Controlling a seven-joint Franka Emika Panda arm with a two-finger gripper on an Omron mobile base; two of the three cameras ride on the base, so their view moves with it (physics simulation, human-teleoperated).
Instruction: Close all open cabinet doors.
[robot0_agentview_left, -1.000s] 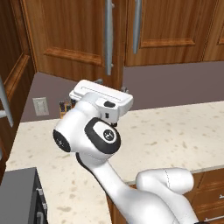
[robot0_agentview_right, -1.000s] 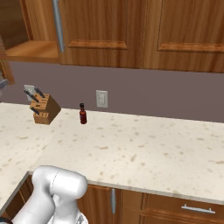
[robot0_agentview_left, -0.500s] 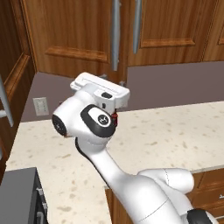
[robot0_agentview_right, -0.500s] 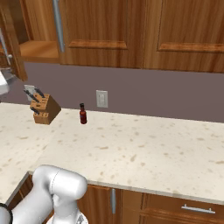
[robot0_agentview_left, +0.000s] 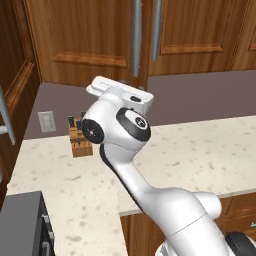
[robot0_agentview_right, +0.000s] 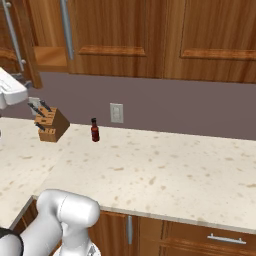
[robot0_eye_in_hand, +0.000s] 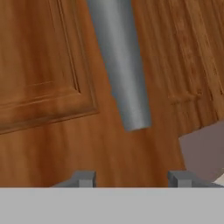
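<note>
Claw (robot0_eye_in_hand: 131, 178) was open, fingertips (robot0_eye_in_hand: 86, 178) low in hand view w/ nothing seen between them, pointed at a cabinet door (robot0_eye_in_hand: 48, 74) just below the end of its silver bar handle (robot0_eye_in_hand: 122, 65); can't tell if tips touched the wood. From left base view the arm's white hand (robot0_agentview_left: 120, 92) was raised up near the lower edge of the wall cabinets, under the two handles (robot0_agentview_left: 136, 35) at the meeting edge of 2 doors (robot0_agentview_left: 85, 40). Far left in that view another cabinet door (robot0_agentview_left: 10, 85) stood shut, on the side wall. Right base view had an open door (robot0_agentview_right: 17, 40) at upper left w/ the cabinet shelf (robot0_agentview_right: 50, 57) visible behind it; doors (robot0_agentview_right: 115, 35) to the right sat flush. On the table (robot0_agentview_right: 165, 170): knife block (robot0_agentview_right: 51, 123) near the wall, small dark bottle (robot0_agentview_right: 94, 130) beside it, apart, below a wall outlet (robot0_agentview_right: 116, 113). Black stove corner (robot0_agentview_left: 22, 225) at lower left, left base view.
</note>
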